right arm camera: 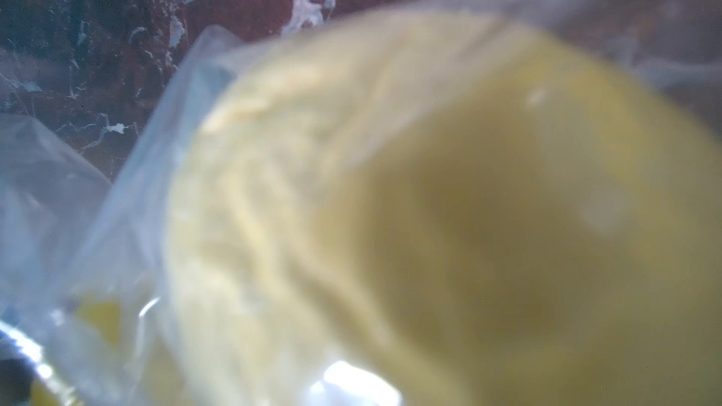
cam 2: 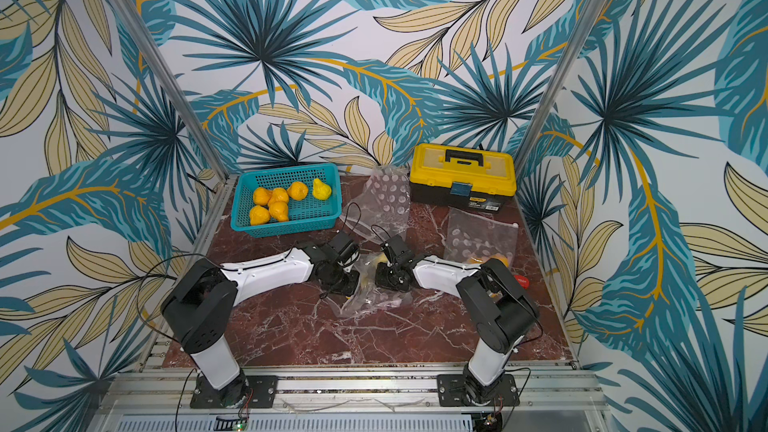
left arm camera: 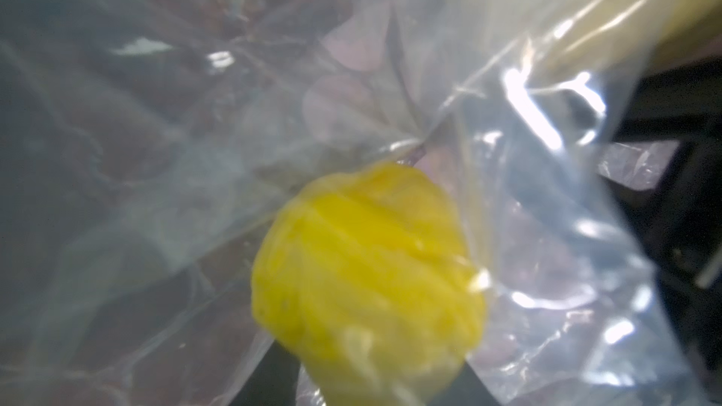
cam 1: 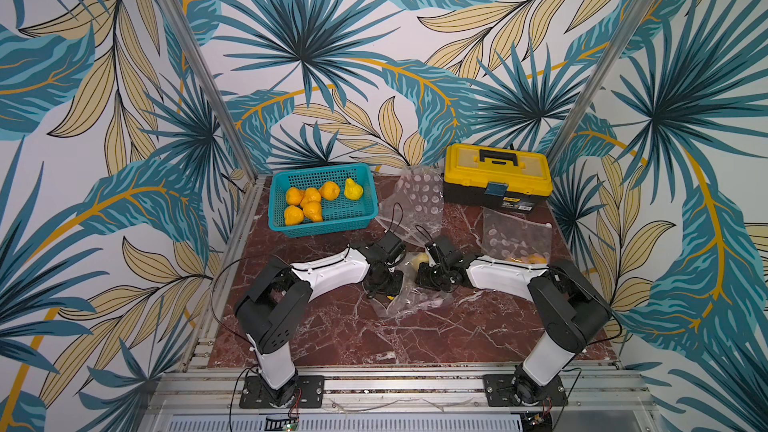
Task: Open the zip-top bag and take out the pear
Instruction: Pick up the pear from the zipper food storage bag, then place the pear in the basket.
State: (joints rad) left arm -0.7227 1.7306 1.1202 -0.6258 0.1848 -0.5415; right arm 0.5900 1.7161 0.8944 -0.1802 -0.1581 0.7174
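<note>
A crumpled clear zip-top bag (cam 1: 401,305) (cam 2: 361,305) lies mid-table, and both arms meet over it. My left gripper (cam 1: 384,286) (left arm camera: 373,357) reaches into the plastic. In the left wrist view a bright yellow ridged pear (left arm camera: 367,267) sits between its two dark fingers (left arm camera: 269,380) and touches both. My right gripper (cam 1: 432,282) (cam 2: 390,280) is pressed down at the bag's other side; its fingers are hidden. A pale yellow rounded mass (right arm camera: 449,208) (cam 1: 417,260) behind blurred plastic fills the right wrist view. Whether it is a pear I cannot tell.
A teal basket (cam 1: 324,224) with several orange and yellow fruits stands at the back left. A yellow toolbox (cam 1: 496,176) sits at the back right. A clear dotted bag (cam 1: 415,197) lies between them, and another bag (cam 1: 515,234) with fruit lies behind the right arm.
</note>
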